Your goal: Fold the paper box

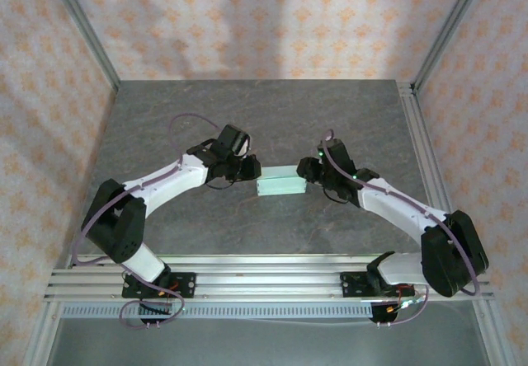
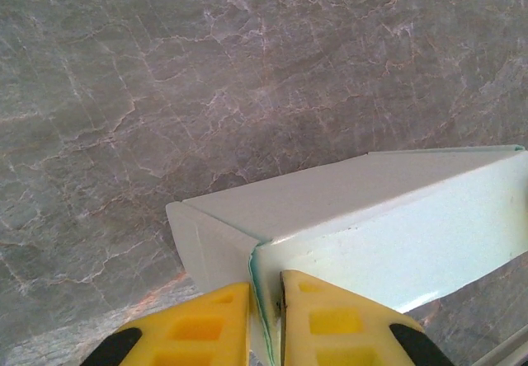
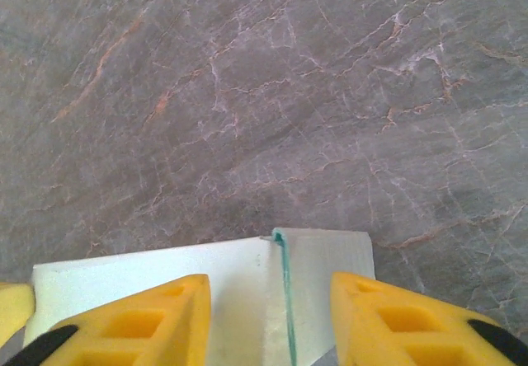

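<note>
One paper box (image 2: 371,218) in left pincer (image 2: 266,290)

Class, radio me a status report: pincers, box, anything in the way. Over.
Left pincer shut on box, end edge. Right pincer open, astride the other end. Box folded into shape, between both. No obstacle seen.
</note>
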Controlling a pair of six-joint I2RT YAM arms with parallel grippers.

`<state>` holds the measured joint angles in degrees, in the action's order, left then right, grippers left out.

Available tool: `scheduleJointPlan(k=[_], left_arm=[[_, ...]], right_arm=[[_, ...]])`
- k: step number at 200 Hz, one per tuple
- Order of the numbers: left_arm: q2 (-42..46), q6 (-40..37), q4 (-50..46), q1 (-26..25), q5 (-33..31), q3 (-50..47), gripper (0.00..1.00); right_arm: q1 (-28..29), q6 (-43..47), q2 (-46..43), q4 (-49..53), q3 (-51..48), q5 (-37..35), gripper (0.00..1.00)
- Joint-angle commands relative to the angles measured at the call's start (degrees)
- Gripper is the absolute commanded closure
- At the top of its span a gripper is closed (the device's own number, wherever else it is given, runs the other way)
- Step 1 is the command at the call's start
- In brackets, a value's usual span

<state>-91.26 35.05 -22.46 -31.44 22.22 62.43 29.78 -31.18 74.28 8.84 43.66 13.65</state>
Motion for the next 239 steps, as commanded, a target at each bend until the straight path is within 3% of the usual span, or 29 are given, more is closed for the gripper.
scheduleJointPlan(k=[1, 28, 58, 87, 111, 152, 239], left_arm=[[-4.9, -1.9, -8.7, 0.1, -2.3, -3.4, 0.84], [-5.7, -1.9, -8.1, 0.1, -2.1, -3.9, 0.84], [-6.2, -2.8, -6.3, 0.1, -0.6, -4.7, 0.88], [-7.1, -3.1, -5.6, 0.1, 0.2, -4.7, 0.88], [-7.7, -2.6, -3.6, -0.2, 2.3, -4.6, 0.84], [-7.9, -0.9, -1.2, -0.9, 4.7, -3.8, 0.73], [-8.3, 1.9, 2.6, -3.2, 9.0, -3.7, 0.84]], right_arm=[[-0.3, -0.9, -1.1, -2.5, -1.7, 1.9, 0.63], [-0.5, -2.0, -0.4, -6.4, -5.6, 2.6, 0.70], [-0.7, -3.7, 1.0, -9.9, -9.0, 4.3, 0.88], [-0.8, -3.9, 1.2, -11.4, -10.0, 5.9, 0.99], [-0.8, -3.5, 1.3, -12.8, -9.7, 9.1, 0.99], [-0.8, -1.3, 3.0, -15.1, -10.1, 14.1, 0.89], [0.9, 2.5, 2.6, -15.8, -13.8, 16.3, 0.96]])
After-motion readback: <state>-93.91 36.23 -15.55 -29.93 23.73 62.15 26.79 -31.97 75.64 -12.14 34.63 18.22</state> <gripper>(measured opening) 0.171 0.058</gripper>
